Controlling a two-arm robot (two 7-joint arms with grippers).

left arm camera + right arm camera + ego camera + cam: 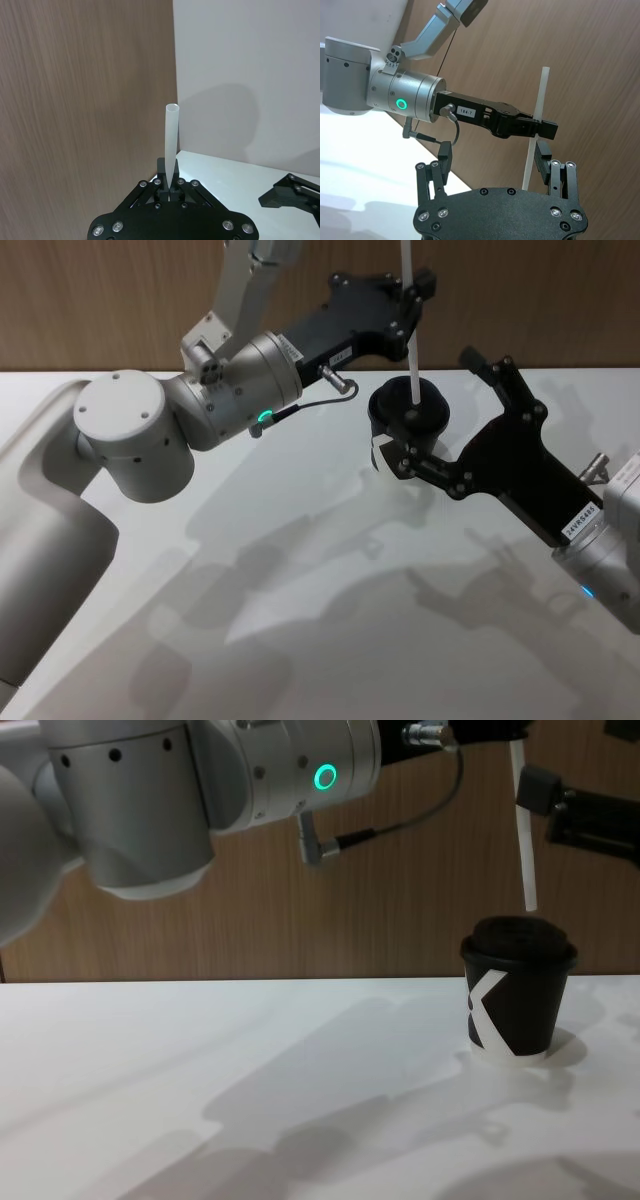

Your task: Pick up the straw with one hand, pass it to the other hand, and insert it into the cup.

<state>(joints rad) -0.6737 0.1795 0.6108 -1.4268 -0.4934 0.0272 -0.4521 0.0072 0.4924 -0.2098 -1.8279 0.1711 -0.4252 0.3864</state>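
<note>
One straw [524,840], one cup [515,1000], and two grippers: left gripper [410,305], right gripper [435,410].

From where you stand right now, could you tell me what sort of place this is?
Probably a robotics lab or demo bench: a plain white table against a wood-panelled wall, one lidded black cup, and the left gripper holding a straw above it, the right gripper open alongside.

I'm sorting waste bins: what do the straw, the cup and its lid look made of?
The straw, held by the left gripper above the cup, looks like thin translucent white plastic, its open end showing a thin wall. The cup seems matte black paper with a white printed mark. Its domed lid looks like dull black plastic, possibly moulded fibre.
</note>
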